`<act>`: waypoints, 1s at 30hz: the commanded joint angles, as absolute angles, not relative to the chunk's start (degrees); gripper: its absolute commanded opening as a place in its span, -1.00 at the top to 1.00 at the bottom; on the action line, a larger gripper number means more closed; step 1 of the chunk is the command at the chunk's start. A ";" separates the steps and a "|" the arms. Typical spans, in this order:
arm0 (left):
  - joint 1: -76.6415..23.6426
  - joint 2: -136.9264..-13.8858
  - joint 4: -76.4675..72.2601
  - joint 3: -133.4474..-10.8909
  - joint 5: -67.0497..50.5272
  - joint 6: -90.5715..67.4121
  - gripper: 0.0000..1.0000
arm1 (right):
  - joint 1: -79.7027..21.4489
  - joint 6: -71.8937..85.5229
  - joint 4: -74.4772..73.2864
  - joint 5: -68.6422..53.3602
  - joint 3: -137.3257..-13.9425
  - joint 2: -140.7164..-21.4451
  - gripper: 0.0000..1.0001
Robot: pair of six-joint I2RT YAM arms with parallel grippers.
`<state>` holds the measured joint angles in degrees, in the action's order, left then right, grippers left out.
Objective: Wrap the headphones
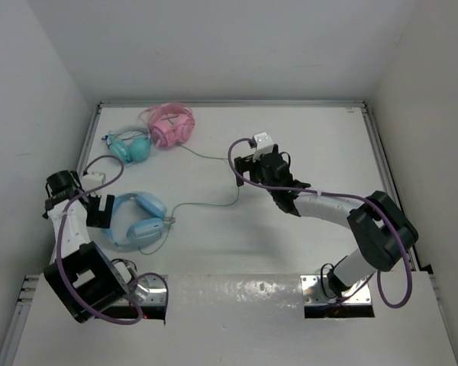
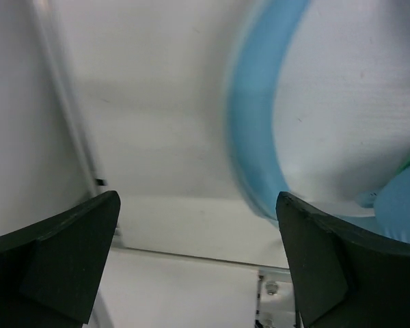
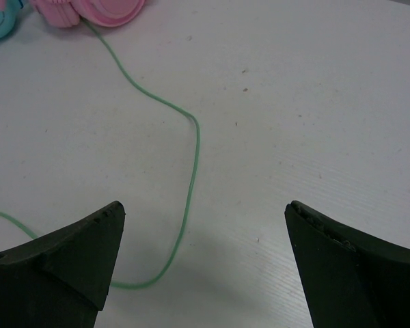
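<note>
Left gripper just beside headphones; right gripper above cable

No legible text or labels anywhere

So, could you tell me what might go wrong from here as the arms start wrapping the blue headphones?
1. The cable runs up to the pink headphones; pulling it may drag or snag them.
2. It lies flat and thin under the open right gripper, so a pinch could slip off.
3. The headband sits close to one finger of the open left gripper, not centred; closing may shove the headphones away.
</note>
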<state>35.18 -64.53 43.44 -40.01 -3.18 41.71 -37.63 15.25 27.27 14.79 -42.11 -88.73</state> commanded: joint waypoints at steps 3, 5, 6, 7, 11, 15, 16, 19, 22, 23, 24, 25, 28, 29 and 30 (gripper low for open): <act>35.07 -62.66 47.37 -49.47 -9.91 41.57 -0.91 | -37.53 14.76 28.65 13.62 -44.65 -89.73 -0.98; 34.89 -63.80 48.07 -50.44 -16.05 41.57 -0.91 | -37.62 14.68 28.48 13.36 -44.74 -90.52 -0.98; 34.37 -64.50 47.90 -50.28 -17.21 40.88 -0.91 | -37.53 14.59 28.30 13.45 -45.08 -90.70 -0.98; 32.97 -66.43 47.64 -49.40 -17.66 40.43 -0.91 | -37.53 14.50 27.78 13.36 -45.26 -91.23 -0.98; 29.89 -71.45 41.26 -43.96 -12.86 37.89 -0.91 | -37.53 14.06 26.90 13.36 -46.05 -91.93 -0.98; 28.13 -77.15 33.06 -39.21 -5.81 34.90 -0.90 | -37.62 13.71 26.89 12.31 -46.84 -93.25 -0.98; 27.78 -79.95 32.00 -38.42 -5.45 34.54 -0.89 | -37.53 13.45 26.98 11.61 -47.02 -93.69 -0.98; 27.25 -85.23 27.69 -38.14 -3.52 33.31 -0.65 | -37.53 12.30 25.76 9.49 -49.74 -97.11 -0.98; 26.90 -88.15 27.16 -38.67 -6.23 33.31 0.04 | -37.53 14.14 20.42 12.38 -57.28 -103.52 -0.98; 26.63 -88.15 27.68 -38.76 -7.11 33.66 0.54 | -37.53 14.59 18.39 13.35 -59.91 -105.45 -0.98; 26.46 -87.72 27.77 -38.59 -7.21 33.92 0.71 | -37.36 14.85 16.63 13.71 -65.16 -107.47 -0.98; 26.46 -86.15 27.86 -38.24 -7.38 34.10 1.00 | -37.35 14.77 13.74 14.15 -67.39 -111.58 -0.98; 26.46 -82.20 29.43 -37.88 -8.61 34.98 1.00 | -36.66 14.50 8.55 14.24 -75.66 -119.23 -0.89; 26.46 -81.31 29.88 -37.88 -8.87 35.33 1.00 | -36.13 15.29 7.05 14.24 -77.33 -120.92 -0.80; 26.46 -79.56 30.40 -38.05 -8.96 35.59 1.00 | -35.60 17.21 5.73 14.33 -80.30 -122.59 -0.61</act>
